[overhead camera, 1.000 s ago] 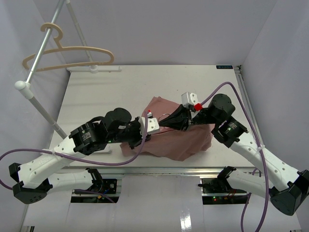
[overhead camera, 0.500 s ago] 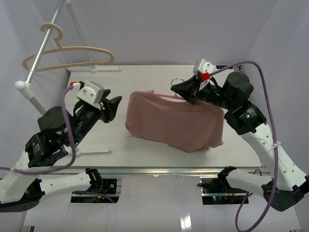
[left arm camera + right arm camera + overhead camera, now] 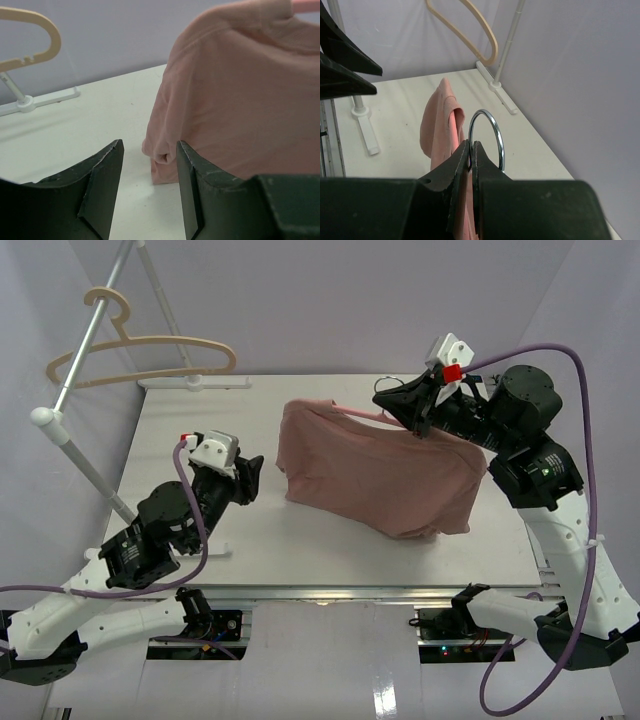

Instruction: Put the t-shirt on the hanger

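Wide stretch of smooth white table (image 3: 190, 430) showing along its left half and far edge; narrower margin along its right edge, close under the pale purple wall. Above the table's middle and right, draped over the thin pink hanger (image 3: 352, 413): the t-shirt (image 3: 375, 465), soft dusty-pink knit, folds sagging, hem low by the tabletop, contact not clear. Clamped just below the shiny round metal hook (image 3: 487, 135) by the right gripper (image 3: 412, 412), black fingers pressed together on the hanger. Over the table's left half, apart from the cloth: the left gripper (image 3: 250, 472), fingers spread. Beyond the table's far-left corner, hung on a slanted white rail (image 3: 90, 335): a thicker beige hanger (image 3: 150, 352).
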